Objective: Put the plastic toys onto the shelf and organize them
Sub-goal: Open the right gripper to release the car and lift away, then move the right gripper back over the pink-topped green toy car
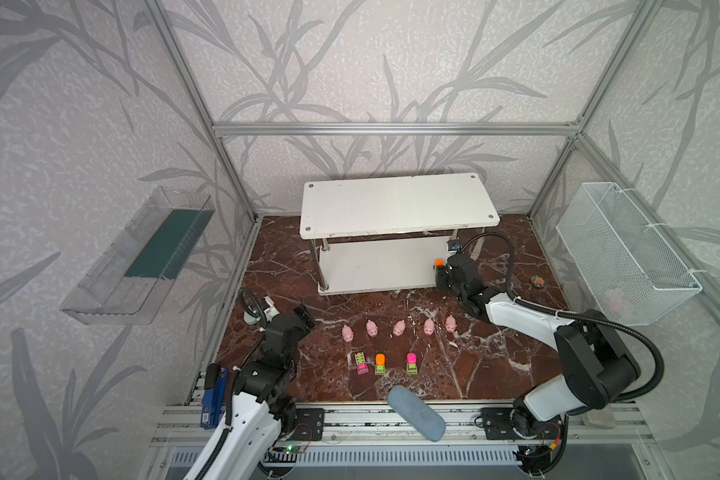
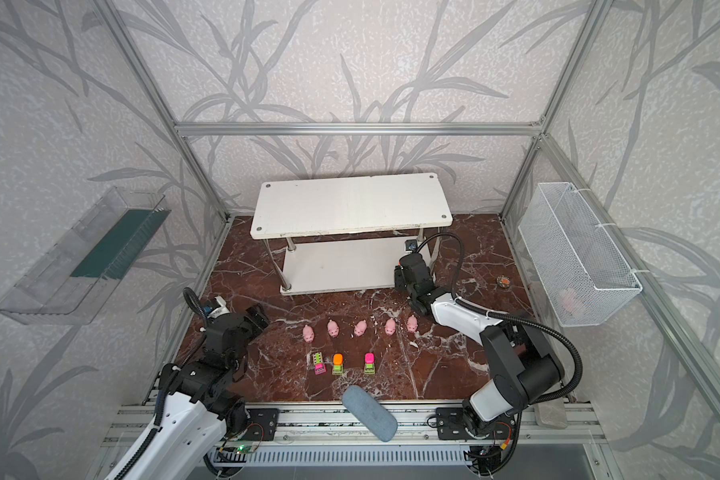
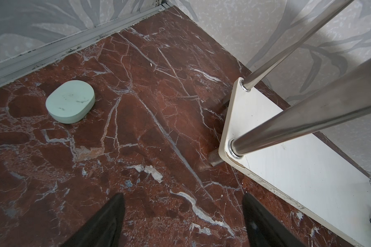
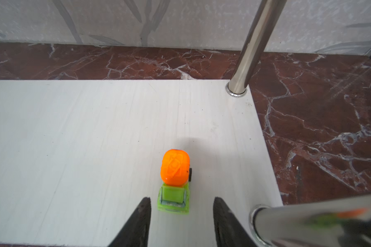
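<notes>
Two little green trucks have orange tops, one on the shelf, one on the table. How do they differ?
The shelf truck stands on the lower board of the shelf; the table truck stands on the marble table. The shelf truck sits alone between the open fingers of the right gripper, untouched; the table truck stands in a row between a ladder truck and a pink-topped truck. Both have a green cab and an orange drum.

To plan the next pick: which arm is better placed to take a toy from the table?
Probably the left. The left gripper is open, empty and close to the leftmost pig. The right gripper is at the lower board of the shelf, its jaws apart, flanking the orange-drum truck.
</notes>
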Robot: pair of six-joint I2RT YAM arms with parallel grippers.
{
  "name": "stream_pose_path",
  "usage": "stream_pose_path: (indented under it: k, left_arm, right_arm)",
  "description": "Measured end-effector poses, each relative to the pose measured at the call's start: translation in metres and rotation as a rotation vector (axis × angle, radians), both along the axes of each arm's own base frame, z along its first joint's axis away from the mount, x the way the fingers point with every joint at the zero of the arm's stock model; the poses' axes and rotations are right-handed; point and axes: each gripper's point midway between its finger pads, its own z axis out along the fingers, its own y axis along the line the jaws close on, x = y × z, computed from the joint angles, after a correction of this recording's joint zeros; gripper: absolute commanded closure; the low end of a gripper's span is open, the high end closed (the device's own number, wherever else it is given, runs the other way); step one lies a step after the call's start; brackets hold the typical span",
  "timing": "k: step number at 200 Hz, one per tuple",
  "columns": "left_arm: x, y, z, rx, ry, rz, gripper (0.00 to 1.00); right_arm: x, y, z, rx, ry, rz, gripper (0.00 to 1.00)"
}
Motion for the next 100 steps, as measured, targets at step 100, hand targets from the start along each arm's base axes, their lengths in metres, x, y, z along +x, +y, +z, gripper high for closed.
stream_pose_path:
  k: [100]
  left_arm:
    - [-0.001,0.001,-0.001,0.007,0.007,0.003,0.16]
  right_arm:
    - [-0.095,0.005,0.036,0.136,-0.021,0.121,0.52]
